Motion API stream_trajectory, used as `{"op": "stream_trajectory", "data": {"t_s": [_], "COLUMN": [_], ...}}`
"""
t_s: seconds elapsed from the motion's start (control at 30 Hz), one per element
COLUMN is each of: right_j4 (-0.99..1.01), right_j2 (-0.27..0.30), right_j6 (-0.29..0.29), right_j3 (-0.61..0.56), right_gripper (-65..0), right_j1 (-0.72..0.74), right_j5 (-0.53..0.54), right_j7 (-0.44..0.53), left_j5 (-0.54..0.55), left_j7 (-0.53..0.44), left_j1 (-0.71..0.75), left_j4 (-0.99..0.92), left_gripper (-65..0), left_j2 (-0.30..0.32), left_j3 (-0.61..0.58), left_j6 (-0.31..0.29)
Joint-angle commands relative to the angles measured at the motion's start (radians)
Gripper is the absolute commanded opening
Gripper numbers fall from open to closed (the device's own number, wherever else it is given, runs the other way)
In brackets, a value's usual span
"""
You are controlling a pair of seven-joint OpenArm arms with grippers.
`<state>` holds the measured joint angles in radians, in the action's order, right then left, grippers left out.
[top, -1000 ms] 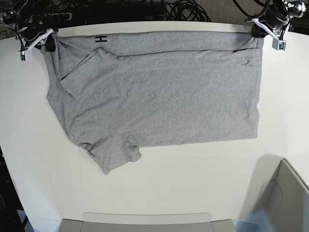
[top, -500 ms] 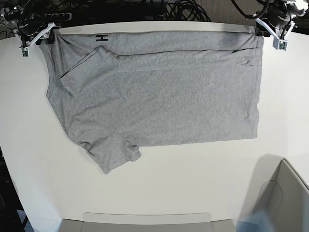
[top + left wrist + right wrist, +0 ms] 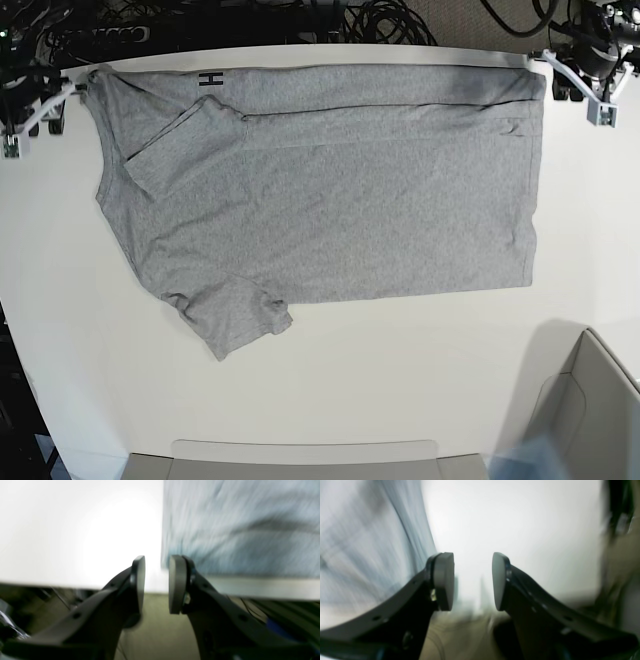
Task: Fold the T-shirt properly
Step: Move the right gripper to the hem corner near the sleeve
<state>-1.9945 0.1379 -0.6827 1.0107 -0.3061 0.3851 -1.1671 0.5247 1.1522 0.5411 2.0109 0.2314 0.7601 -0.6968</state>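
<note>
The heather-grey T-shirt [image 3: 340, 190] lies spread flat on the white table [image 3: 400, 350]. Its far edge is folded over and shows a black letter H [image 3: 209, 79]. One sleeve [image 3: 235, 315] sticks out at the near left. My left gripper [image 3: 565, 80] hovers just off the shirt's far right corner, open with nothing between its pads [image 3: 156, 583]; the blurred T-shirt [image 3: 240, 527] lies just beyond its right pad. My right gripper [image 3: 55, 95] is beside the far left corner, also open and empty [image 3: 473, 581], with the T-shirt [image 3: 370, 542] to its right.
Black cables [image 3: 380, 20] run along behind the table's far edge. A grey box [image 3: 590, 420] stands at the near right corner, and a flat grey tray [image 3: 300, 460] lies along the near edge.
Both grippers have let go of the shirt's far corners and drawn outward, away from the cloth. The shirt's folded far edge has stayed in place.
</note>
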Motion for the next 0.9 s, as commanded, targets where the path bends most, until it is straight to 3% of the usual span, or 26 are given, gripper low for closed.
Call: {"op": "stream_trajectory", "data": {"t_s": [0.0,0.07,0.17,0.27,0.33,0.43,0.7,0.87], "right_j4": [-0.019,-0.018,-0.010,0.034,0.110,0.271,0.746,0.855], "right_j2": [0.013,0.018,0.012,-0.019,-0.040,-0.071,-0.077,-0.063], "right_j6": [-0.015,-0.015,-0.015,0.021,0.054,0.099,0.212,0.274], "right_j3": [-0.053,-0.169,-0.338,-0.501,-0.567,-0.599,-0.597,-0.593], "right_gripper": [-40.0,-41.7,-46.9,-51.7,-53.8,-56.1,-58.0,-58.2], "right_j1": [0.028,0.087,0.199,0.313,0.399,0.509,0.621,0.606], "right_j5": [0.012,-0.019,-0.117,-0.223,-0.289,-0.367,-0.483,-0.473], "right_j7": [0.016,0.016,0.016,0.023,0.023,0.049,0.359,0.393], "left_j5": [0.013,0.004,0.004,0.004,0.004,0.004,0.004,0.004], "left_j7": [-0.010,0.008,0.117,0.228,0.244,0.244,0.244,0.244], "left_j1": [-0.039,-0.111,-0.218,-0.321,-0.358,-0.381,-0.376,-0.376], "left_j4": [0.018,0.017,0.015,0.015,0.015,0.015,0.009,0.001], "left_gripper": [-47.9,-48.0,-48.0,-48.0,-48.0,-48.0,-48.0,-48.0], "left_j2": [0.012,0.018,0.018,0.013,0.012,0.012,0.016,0.018], "left_j3": [-0.004,-0.046,-0.083,-0.092,-0.092,-0.092,-0.092,-0.092], "left_j6": [-0.001,0.001,0.001,0.001,0.001,0.001,0.001,0.001]}}
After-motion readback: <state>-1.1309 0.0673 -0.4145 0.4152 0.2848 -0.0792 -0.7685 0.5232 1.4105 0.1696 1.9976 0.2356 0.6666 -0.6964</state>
